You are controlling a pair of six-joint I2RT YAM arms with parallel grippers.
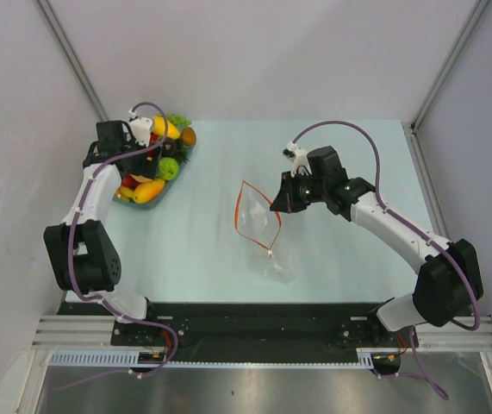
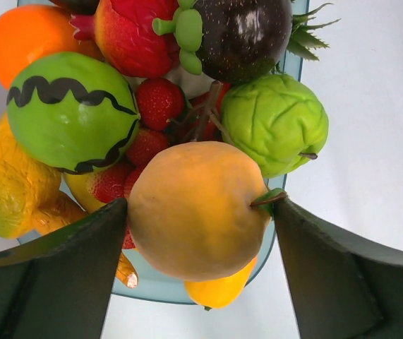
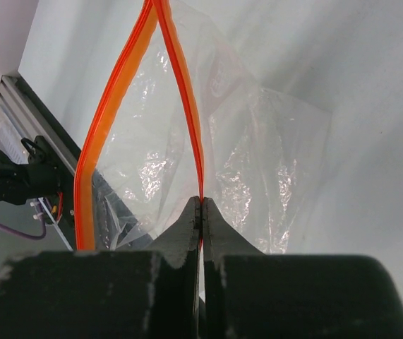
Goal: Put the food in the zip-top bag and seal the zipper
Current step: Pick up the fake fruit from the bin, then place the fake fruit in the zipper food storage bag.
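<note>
The food is piled in a bluish dish [image 1: 153, 203] at the far left: a green fruit [image 2: 70, 109], a knobbly green one [image 2: 275, 123], strawberries [image 2: 157, 102], a dark one [image 2: 243, 35] and an orange [image 2: 21, 39]. My left gripper [image 1: 152, 129] is over the dish, its jaws open on both sides of a yellow-orange fruit [image 2: 194, 212]. The clear zip-top bag [image 1: 267, 246] lies mid-table with its mouth held open. My right gripper [image 1: 277, 203] is shut on one side of the red-orange zipper [image 3: 187, 106], lifting it; the other strip [image 3: 92, 155] bows away to the left.
The dish rim [image 2: 152, 286] shows below the yellow-orange fruit. A yellow fruit [image 1: 148, 191] lies at the dish's near end. The bag's crinkled body [image 3: 272, 162] spreads on the pale table. Grey walls close in the table at the left, back and right.
</note>
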